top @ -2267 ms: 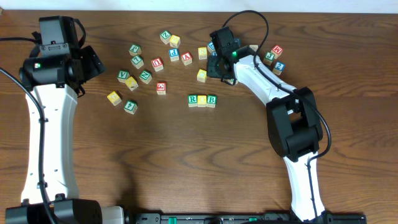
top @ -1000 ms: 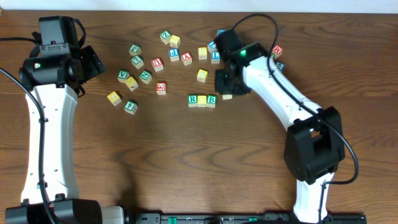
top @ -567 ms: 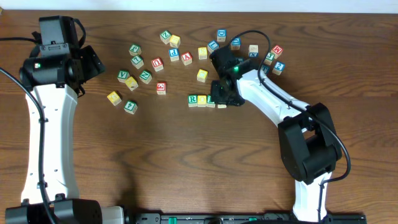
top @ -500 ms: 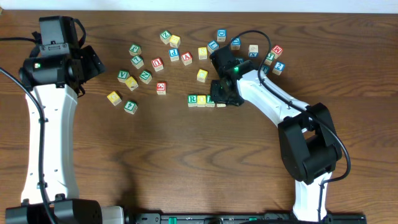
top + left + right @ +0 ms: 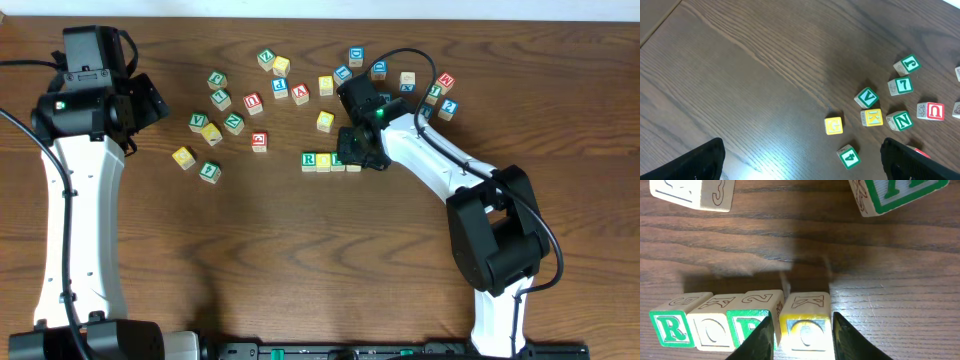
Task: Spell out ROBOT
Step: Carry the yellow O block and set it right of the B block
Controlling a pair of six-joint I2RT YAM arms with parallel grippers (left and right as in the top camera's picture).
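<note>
A row of wooden cubes on the table reads green R [image 5: 671, 325], pale O [image 5: 712, 327], green B [image 5: 751, 324]. A yellow-faced O cube [image 5: 805, 326] stands at the row's right end, close against the B. My right gripper [image 5: 805, 342] straddles this cube with its jaws open; a sliver of gap shows at the left finger [image 5: 760, 341]. From overhead the right gripper [image 5: 356, 152] partly covers the B and the last cube, so only R [image 5: 309, 159] and O [image 5: 323, 161] show fully. My left gripper [image 5: 150, 100] hangs open and empty at the far left.
Loose cubes lie scattered behind and left of the row, among them a yellow one [image 5: 325, 121], a red one [image 5: 259, 141] and blue-printed ones [image 5: 356, 55]. In the left wrist view there are a yellow cube [image 5: 834, 125] and a green 4 [image 5: 848, 156].
My right arm carried the yellow O cube down and left to the right end of the R, O, B row, and the cube now rests there. The left arm has not moved.
</note>
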